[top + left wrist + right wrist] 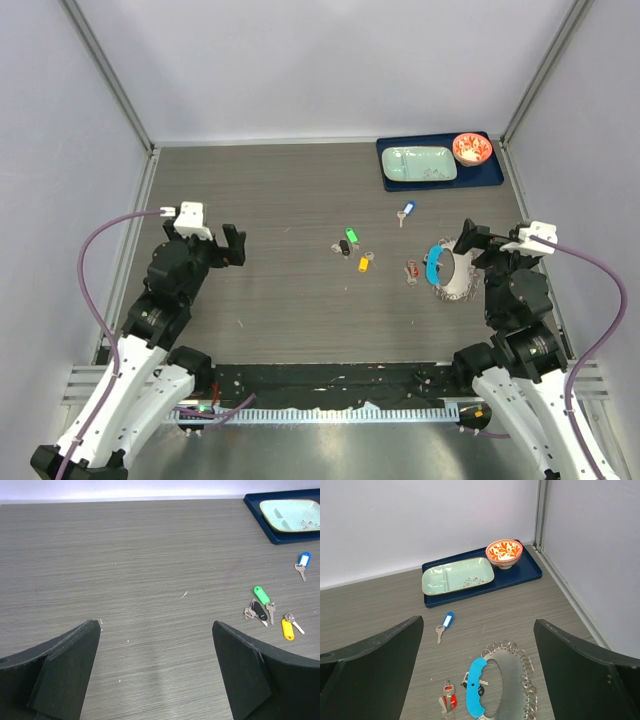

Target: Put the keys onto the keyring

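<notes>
Approach is the step in hand, as I read it: no key is threaded and nothing is lifted. Your left gripper (155, 626) hangs empty with its black fingers (65, 670) spread wide, above the grey wood-grain table (280, 200) and well left of the keys (350, 245). Your right gripper (479, 622) is likewise spread and empty, held high above the level of the keyring (527, 667). That is a thin silvery loop strung with small wire coils, carrying a bright blue crescent-shaped plastic piece (476, 687). It lies flat at the right of the table.

The keys are small, flat silvery metal with coloured plastic tags, loose on the table. A green-tagged key (261, 594), a black-headed key (260, 611) and a yellow-tagged key (286, 629) cluster mid-table. A red-tagged key (448, 695) lies just beside the crescent. A blue-tagged key (445, 622) sits apart, towards the dark blue tray (440, 185) holding a pale green plate (418, 163) and a red patterned bowl (472, 148).

Next, you probably want one arm steadying the ring while the other pinches a key. Thin metal lying flat on a hard top offers little edge, so the plastic tags look like the better purchase.
</notes>
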`<state>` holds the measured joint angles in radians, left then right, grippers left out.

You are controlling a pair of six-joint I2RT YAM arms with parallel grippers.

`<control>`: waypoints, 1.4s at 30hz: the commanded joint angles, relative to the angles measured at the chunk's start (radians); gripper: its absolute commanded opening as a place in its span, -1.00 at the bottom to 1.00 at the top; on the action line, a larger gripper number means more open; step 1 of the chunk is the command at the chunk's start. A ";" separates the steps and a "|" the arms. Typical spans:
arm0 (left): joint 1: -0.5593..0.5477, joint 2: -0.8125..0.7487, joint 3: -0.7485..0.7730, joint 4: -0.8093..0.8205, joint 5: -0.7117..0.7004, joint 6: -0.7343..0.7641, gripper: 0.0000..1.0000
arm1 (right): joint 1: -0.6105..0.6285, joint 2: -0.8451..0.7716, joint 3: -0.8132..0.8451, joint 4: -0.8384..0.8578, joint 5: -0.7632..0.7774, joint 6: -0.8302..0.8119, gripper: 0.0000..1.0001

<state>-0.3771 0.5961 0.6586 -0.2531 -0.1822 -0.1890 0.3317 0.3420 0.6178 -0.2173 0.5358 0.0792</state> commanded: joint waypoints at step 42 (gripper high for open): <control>-0.005 -0.240 -0.034 0.061 0.001 -0.017 0.99 | -0.169 1.155 0.264 -0.215 -0.229 0.470 0.25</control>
<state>-0.3775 0.3706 0.6300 -0.2424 -0.1902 -0.2016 0.1635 1.4113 0.8459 -0.5224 0.3355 0.5137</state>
